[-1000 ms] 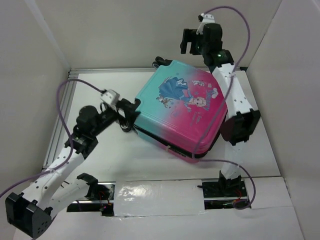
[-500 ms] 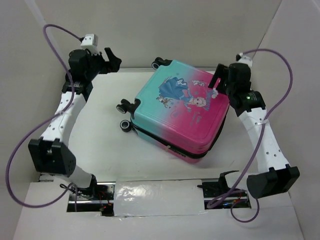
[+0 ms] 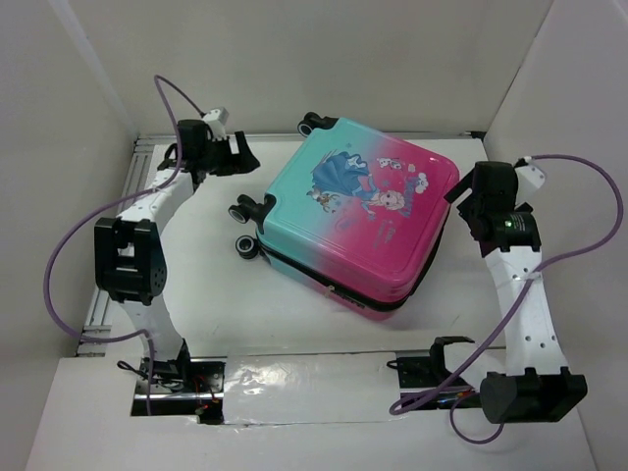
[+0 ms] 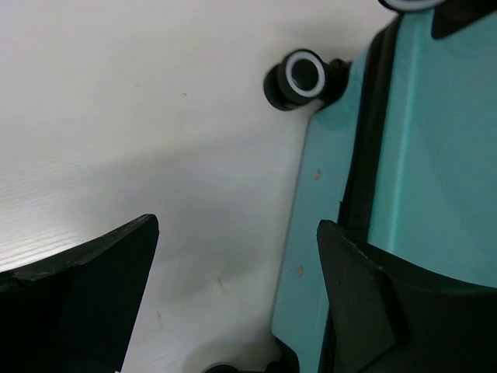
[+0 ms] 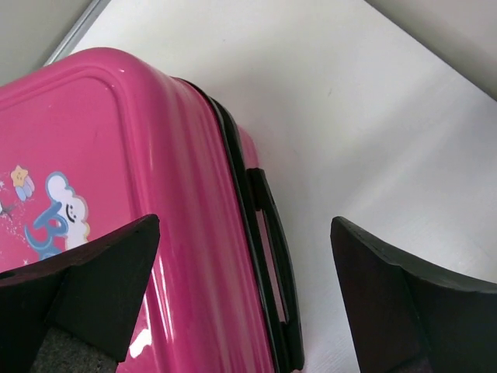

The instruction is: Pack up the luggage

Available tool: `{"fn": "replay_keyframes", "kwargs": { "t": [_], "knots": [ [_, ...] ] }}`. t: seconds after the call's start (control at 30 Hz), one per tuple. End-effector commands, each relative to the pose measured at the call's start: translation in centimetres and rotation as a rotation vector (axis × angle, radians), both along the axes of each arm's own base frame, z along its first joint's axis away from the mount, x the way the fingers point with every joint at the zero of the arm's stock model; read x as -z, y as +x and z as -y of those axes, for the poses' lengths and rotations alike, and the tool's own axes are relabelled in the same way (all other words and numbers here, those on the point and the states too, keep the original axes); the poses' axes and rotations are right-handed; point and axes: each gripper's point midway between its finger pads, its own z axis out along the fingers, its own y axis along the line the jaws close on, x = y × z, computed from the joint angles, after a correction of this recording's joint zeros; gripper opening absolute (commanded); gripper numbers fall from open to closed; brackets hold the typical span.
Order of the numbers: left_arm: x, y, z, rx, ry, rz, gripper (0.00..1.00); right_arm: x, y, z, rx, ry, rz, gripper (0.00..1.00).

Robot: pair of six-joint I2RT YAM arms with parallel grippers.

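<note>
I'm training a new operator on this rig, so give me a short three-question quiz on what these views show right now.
1. True or false: the luggage lies open with its lining showing.
2. Which part of the luggage does the left gripper face? A) the teal end, near a wheel B) the pink end C) the printed top
3. Fill in: the right gripper, jaws open, points at the luggage's black side ___.
Key: 1 false: it is shut, print upward. 2 A. 3 handle.
</note>
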Motion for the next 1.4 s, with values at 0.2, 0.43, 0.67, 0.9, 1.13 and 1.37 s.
{"fn": "replay_keyframes", "kwargs": {
  "t": [0.2,0.43,0.67,0.9,1.13,1.37],
  "knots": [
    [-0.2,-1.8,5.5,0.188,0.031,0.048,0.95,6.7,-0.6,0.1,0.031,0.059,-0.12,0.98],
    [0.0,-7.6,10.5,0.336,0.07,0.085,0.95,10.9,3.2,-1.5,-0.096,0.096,-0.182,1.0],
    [0.1,-12.8,14.6,0.446,0.057,0.115,0.93,11.2,10.4,-4.5,-0.244,0.107,-0.145,1.0],
    [-0.8,-16.7,16.0,0.502,0.026,0.192,0.93,11.1,17.9,-8.3,-0.374,0.046,-0.14,1.0],
    [2.1,-17.9,13.5,0.561,0.007,0.269,0.93,9.3,24.1,-8.8,-0.471,-0.008,-0.117,1.0],
    [3.1,-22.7,10.9,0.586,-0.089,0.317,0.93,4.9,25.3,-6.5,-0.523,0.045,-0.011,1.0]
  ]
}}
